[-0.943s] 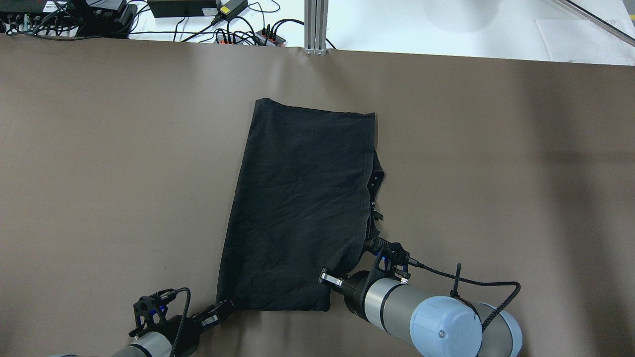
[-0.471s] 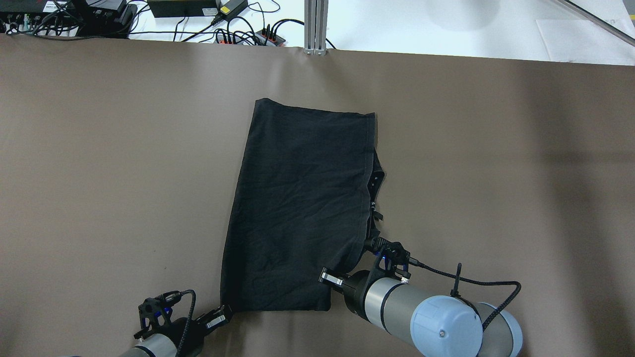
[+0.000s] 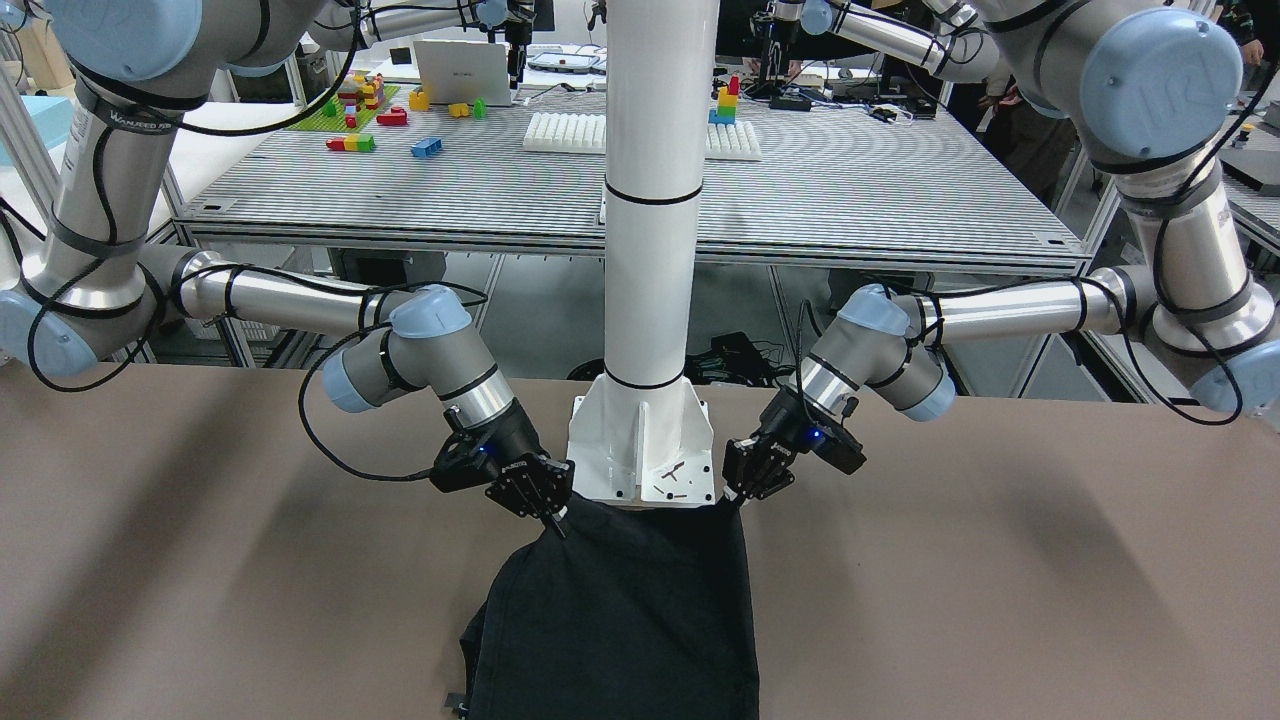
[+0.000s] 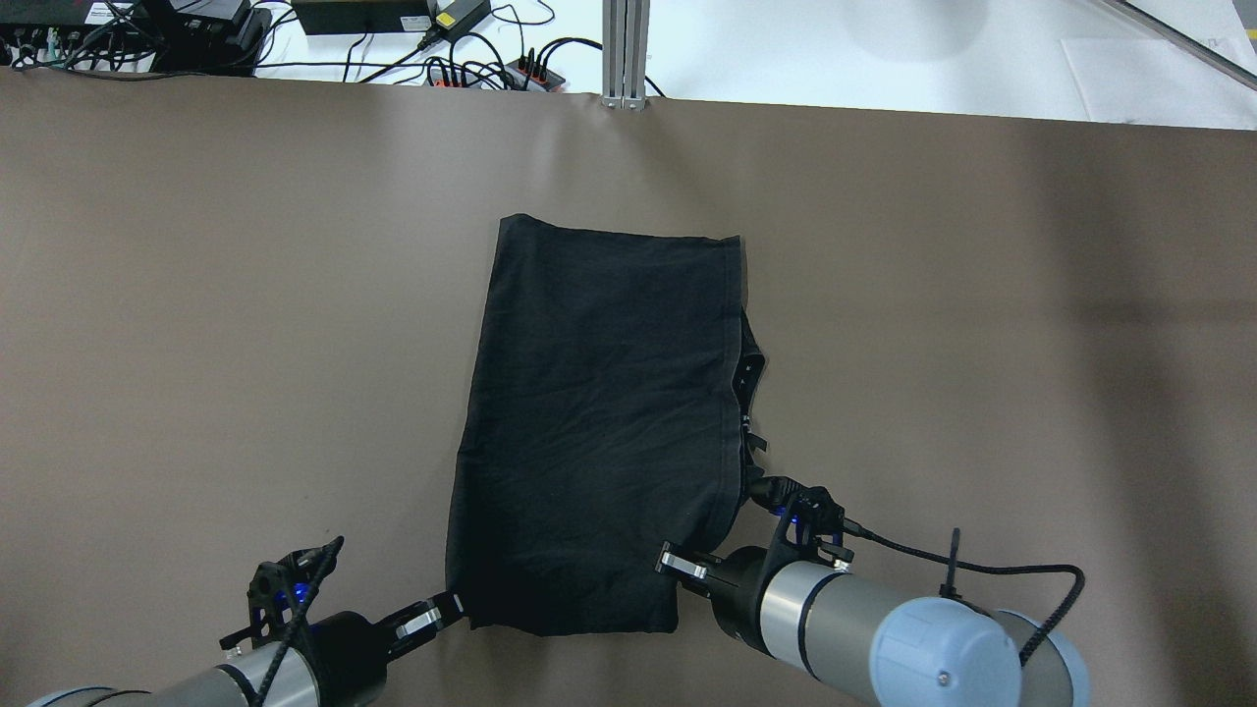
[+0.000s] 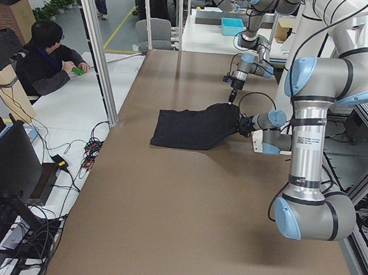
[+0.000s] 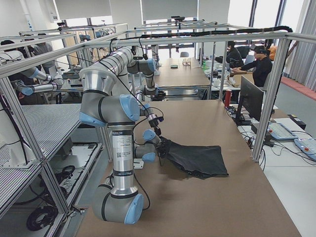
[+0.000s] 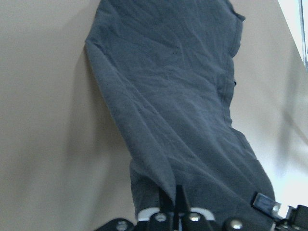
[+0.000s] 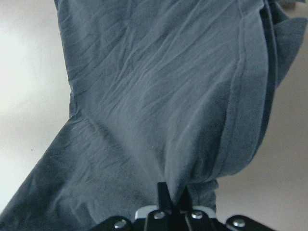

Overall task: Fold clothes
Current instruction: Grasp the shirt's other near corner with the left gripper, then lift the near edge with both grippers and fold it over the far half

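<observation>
Left gripper [image 7: 172,199] and right gripper [image 8: 173,195] pinch the clothes' [image 4: 599,412] near edge.

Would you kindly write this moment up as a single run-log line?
left jaws: shut on black cloth, near-left corner | right jaws: shut on near-right corner | cloth: near edge raised, rest on table
</observation>
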